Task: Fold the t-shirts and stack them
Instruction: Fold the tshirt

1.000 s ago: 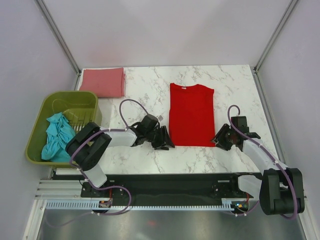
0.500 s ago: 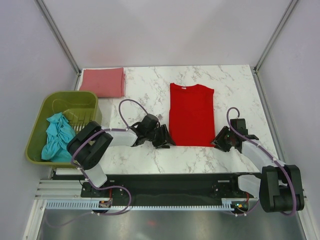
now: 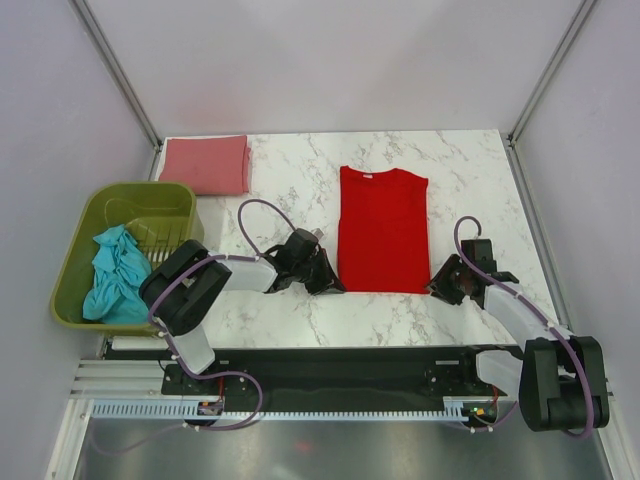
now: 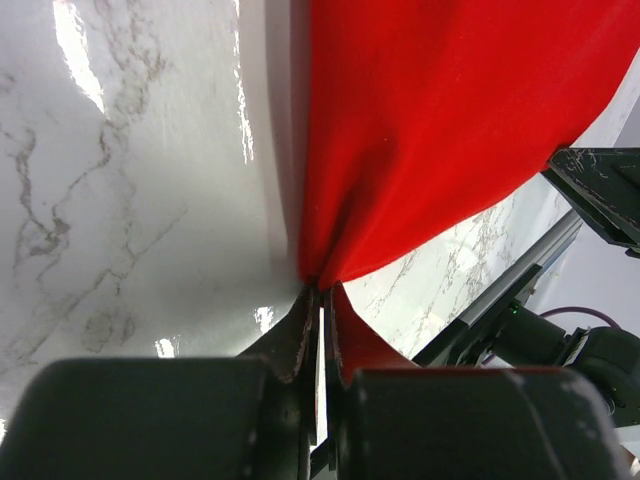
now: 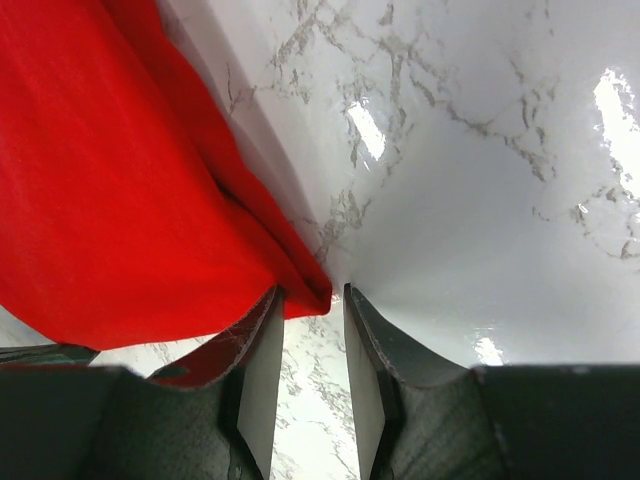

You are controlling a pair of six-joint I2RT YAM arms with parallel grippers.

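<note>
A bright red t-shirt (image 3: 383,225) lies flat, folded into a narrow strip, at the middle of the marble table. My left gripper (image 3: 328,285) is at its near left corner and shut on it; the left wrist view shows the red cloth (image 4: 450,120) pinched at the tips of the left gripper (image 4: 322,290). At the near right corner my right gripper (image 3: 440,283) stands open. In the right wrist view the red corner (image 5: 310,290) pokes between the fingers of the right gripper (image 5: 312,300), unclamped. A folded dusty pink t-shirt (image 3: 205,164) lies at the back left. A teal t-shirt (image 3: 115,275) is crumpled in the basket.
The olive-green plastic basket (image 3: 120,190) stands on the table at its left edge, beside the left arm. Bare marble (image 3: 290,180) separates the pink and red shirts. Grey walls and metal rails close in the back and both sides.
My left gripper has shut on the red shirt's near left corner. My right gripper has slid a little toward the near right corner and its jaws have narrowed.
</note>
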